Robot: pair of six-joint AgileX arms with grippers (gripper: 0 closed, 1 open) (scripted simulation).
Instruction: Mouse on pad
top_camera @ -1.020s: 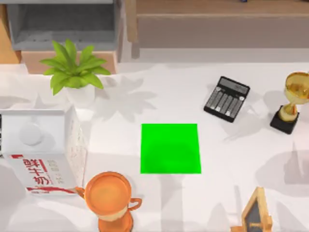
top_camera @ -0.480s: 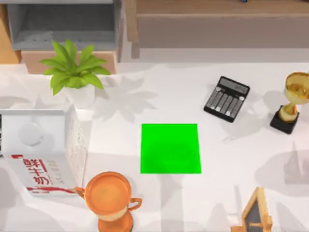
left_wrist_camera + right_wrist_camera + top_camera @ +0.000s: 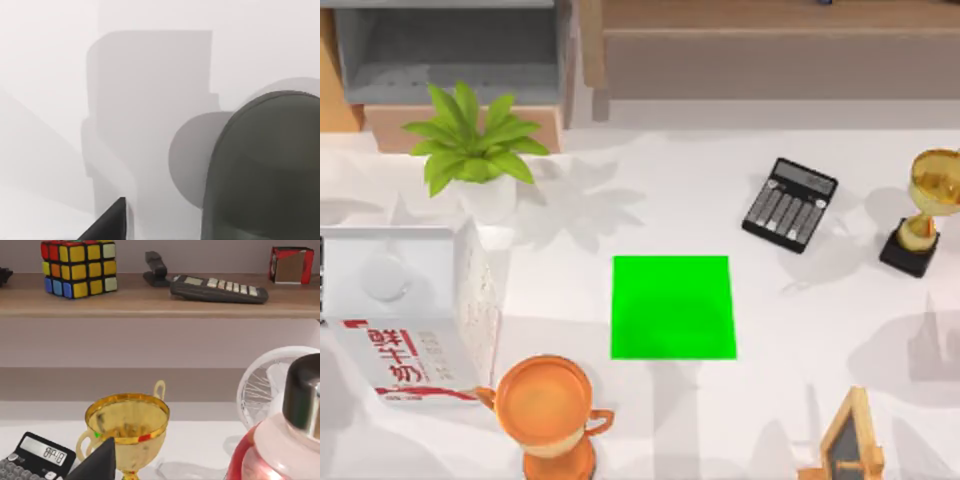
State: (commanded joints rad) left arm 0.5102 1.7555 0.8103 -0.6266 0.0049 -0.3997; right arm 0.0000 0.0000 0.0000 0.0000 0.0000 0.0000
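Nearest you, at the tabletop's (image 3: 660, 200) front edge, an orange cup (image 3: 545, 405) stood left of centre and a small wood-framed board (image 3: 850, 440) sat toward the right. Just behind the cup, a milk carton (image 3: 405, 320) lay on the left side. The pad (image 3: 672, 307) lay flat in the middle of the tabletop with its green face bare, well apart from everything round it. Further back and to its right lay the black calculator (image 3: 790, 204), tilted, with a gold trophy (image 3: 925, 215) by the right edge. A potted plant (image 3: 470, 140) stood at the back left.

From your left wrist camera, a dark tip of the left end effector (image 3: 110, 222) poked in over pale tabletop. Beside it sat a dark rounded body (image 3: 265, 170), and you couldn't tell whether that was the mouse. Whether that end effector was apart or together, I couldn't tell.

From your right wrist camera, a dark tip of the right end effector (image 3: 100, 460) sat in front of the trophy, with a red bottle (image 3: 280, 450) close by and a white fan (image 3: 265, 385) behind it. Its state I couldn't tell either. Farthest off, a shelf (image 3: 150, 302) carried a colour cube (image 3: 77, 267) and a dark keypad (image 3: 217, 289).
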